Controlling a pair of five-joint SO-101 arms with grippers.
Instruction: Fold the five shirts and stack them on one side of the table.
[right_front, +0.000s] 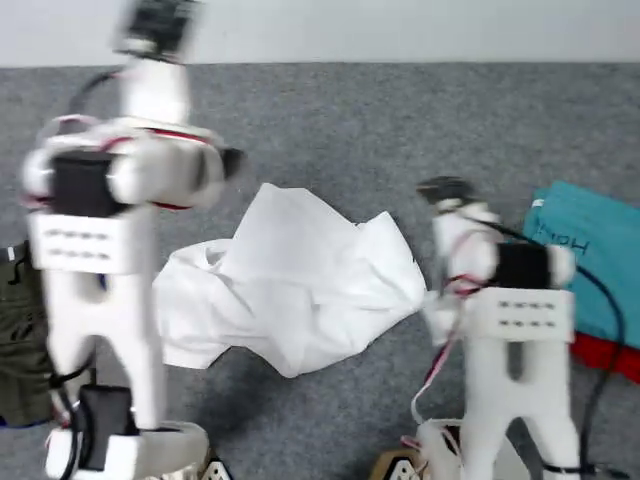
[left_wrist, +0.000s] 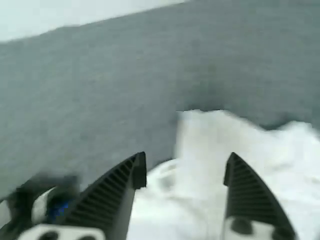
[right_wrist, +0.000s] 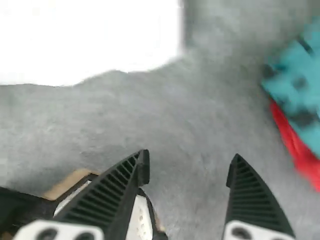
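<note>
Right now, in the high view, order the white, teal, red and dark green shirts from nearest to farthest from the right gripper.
From the right gripper:
1. white shirt, mid-table, beside that arm.
2. teal shirt and red shirt, right edge; too close to call.
3. dark green shirt, far left edge.

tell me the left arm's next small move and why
Probably lower the left gripper onto the white shirt and close. Its jaws are open near the shirt, which lies crumpled mid-table; the teal shirt rests on the red shirt at the side.
</note>
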